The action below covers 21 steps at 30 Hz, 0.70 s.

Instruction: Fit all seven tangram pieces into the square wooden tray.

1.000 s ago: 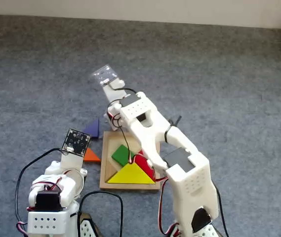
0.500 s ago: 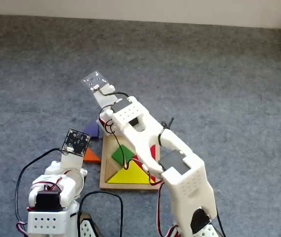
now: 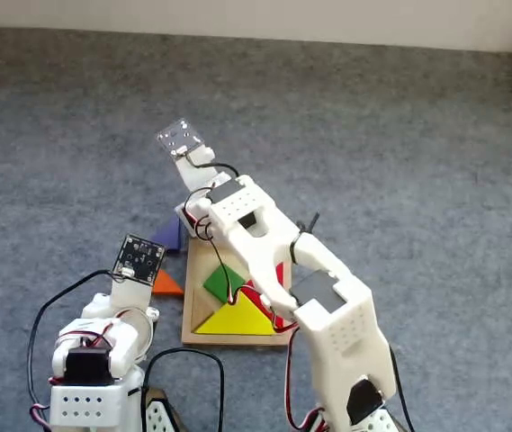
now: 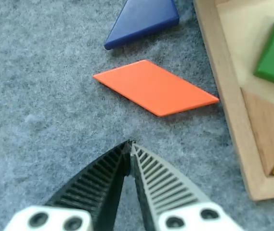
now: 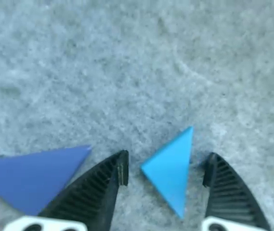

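Note:
My right gripper [image 5: 166, 169] is open low over the carpet, its fingers on either side of a small light blue triangle [image 5: 174, 163]. A dark blue triangle [image 5: 31, 177] lies just beside one finger. In the high view the right arm [image 3: 238, 211] stretches over the wooden tray [image 3: 190, 297], which holds a green square [image 3: 221, 282], a yellow triangle [image 3: 238, 317] and a red piece [image 3: 279, 273]. My left gripper [image 4: 129, 144] is shut and empty, close to an orange parallelogram [image 4: 156, 89] that lies on the carpet just left of the tray, in front of the dark blue triangle [image 4: 144, 19].
Grey carpet covers the whole floor, with open room beyond and to the right of the tray. The left arm [image 3: 103, 337] sits at the near left. Cables [image 3: 184, 360] loop around both arm bases.
The right arm swung left across the tray toward the spot past the dark blue triangle, then eased slightly back. The left arm has stayed still.

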Tool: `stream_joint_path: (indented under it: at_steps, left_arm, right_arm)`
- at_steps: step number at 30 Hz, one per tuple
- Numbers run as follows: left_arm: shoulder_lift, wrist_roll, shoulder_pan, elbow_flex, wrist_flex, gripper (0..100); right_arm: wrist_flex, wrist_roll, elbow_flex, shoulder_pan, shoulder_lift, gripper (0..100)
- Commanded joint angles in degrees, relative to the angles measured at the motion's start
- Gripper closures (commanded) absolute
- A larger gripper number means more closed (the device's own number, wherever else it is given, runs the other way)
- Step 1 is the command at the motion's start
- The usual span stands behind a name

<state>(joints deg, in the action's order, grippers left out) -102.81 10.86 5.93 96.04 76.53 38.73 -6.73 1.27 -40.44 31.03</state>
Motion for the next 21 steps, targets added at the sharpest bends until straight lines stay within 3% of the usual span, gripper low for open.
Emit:
stream_joint_path:
  at_steps: [1, 5, 15, 21]
  left_arm:
    - [-1.10, -0.44, -0.92, 1.10, 0.26, 99]
    - [-1.10, -0.44, -0.92, 1.10, 0.26, 99]
    - [-1.10, -0.44, -0.92, 1.10, 0.26, 99]
    - [-1.10, -0.44, -0.92, 1.10, 0.26, 99]
  right_arm:
    - [-1.01, 0.70, 2.95, 2.42, 0.48, 81.7]
    - [-0.92, 0.70, 3.30, 3.30, 3.30, 88.2]
    - [8.75, 0.35, 6.73, 3.74, -1.19, 88.7]
    - [17.63, -7.38, 5.14, 3.47, -12.44, 88.7]
